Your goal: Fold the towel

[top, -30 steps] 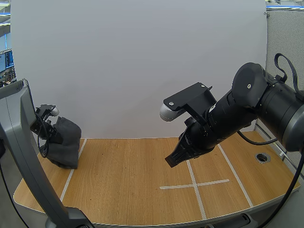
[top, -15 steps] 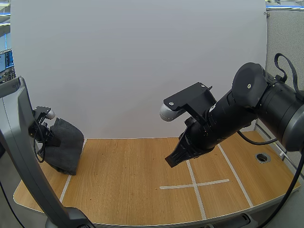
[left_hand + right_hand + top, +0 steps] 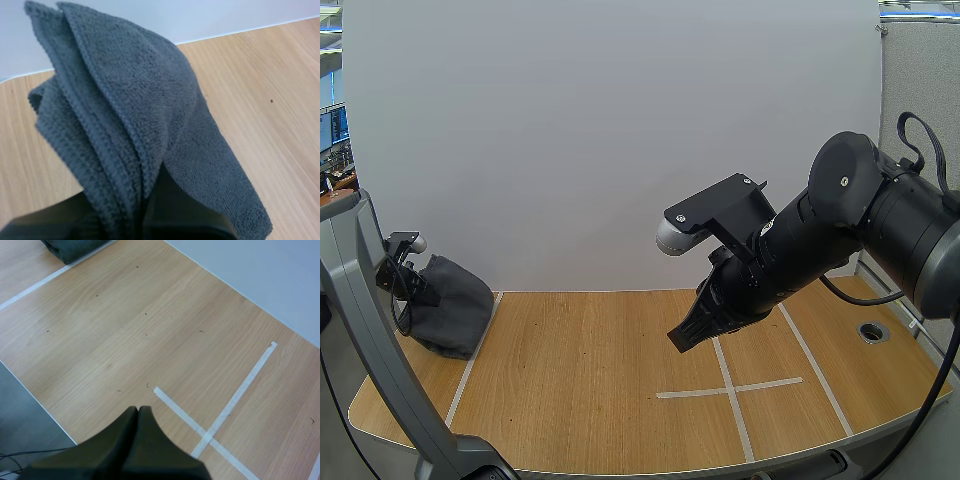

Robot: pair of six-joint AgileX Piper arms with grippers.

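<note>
The towel (image 3: pixel 125 115) is dark grey, with a fine nubbly weave and ribbed hems. The table (image 3: pixel 600 400) is pale, streaky wood grain crossed by white tape lines (image 3: pixel 730 388). The right gripper (image 3: pixel 680 339) is black.

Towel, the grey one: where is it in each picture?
High view: the towel lies at the table's left end, held by the left gripper, just left of a white tape line.
Left wrist view: bunched folds close up, pinched in that gripper, table behind.
Right wrist view: a dark corner beyond the same tape line, far from the shut right gripper.
Shared landmark: the wooden table, in all three views.
</note>
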